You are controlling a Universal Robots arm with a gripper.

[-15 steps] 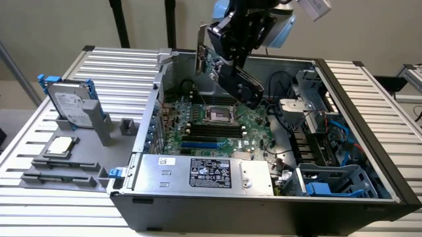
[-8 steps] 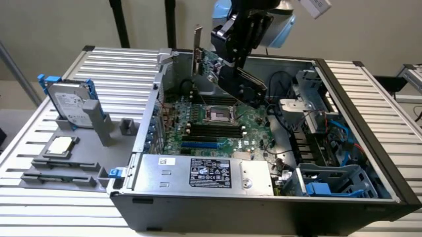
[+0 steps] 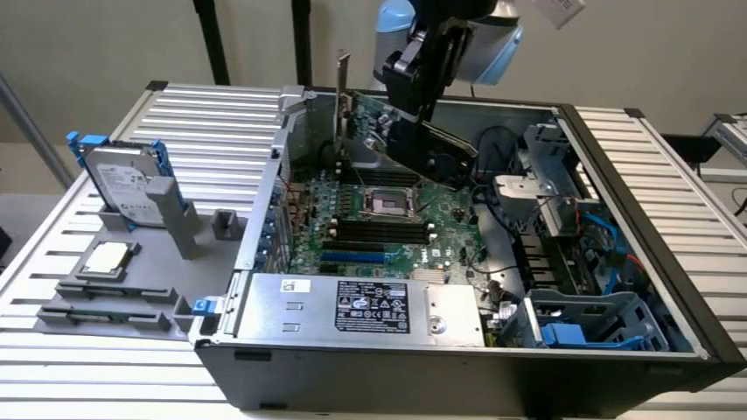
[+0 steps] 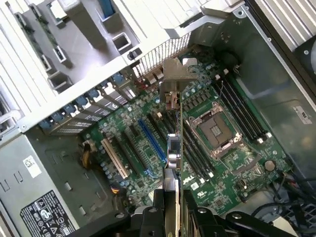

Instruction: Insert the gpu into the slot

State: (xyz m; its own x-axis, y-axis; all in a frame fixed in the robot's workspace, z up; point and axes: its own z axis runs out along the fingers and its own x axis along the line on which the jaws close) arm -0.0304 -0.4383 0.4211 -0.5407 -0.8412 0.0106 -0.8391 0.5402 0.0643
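My gripper point(image 3: 418, 109) is shut on the gpu point(image 3: 376, 122), a flat card with a green board, a black cooler and a silver end bracket. I hold it on edge and tilted, in the air over the back half of the motherboard point(image 3: 438, 223) inside the open computer case. The slot point(image 3: 353, 258) is a long blue strip near the front of the board, beside the power supply and lower than the card. In the wrist view the gpu point(image 4: 173, 148) appears edge-on between my gripper's point(image 4: 171, 213) fingers, running at an angle to the blue slot point(image 4: 150, 140) and just to the right of it.
A silver power-supply box point(image 3: 350, 306) fills the case front. The square processor socket point(image 3: 386, 203) and black memory slots point(image 3: 367, 232) lie beside the blue strip. Cables point(image 3: 513, 223) and a blue drive cage point(image 3: 583, 319) crowd the exterior view's right. A hard drive point(image 3: 122, 184) stands outside the case.
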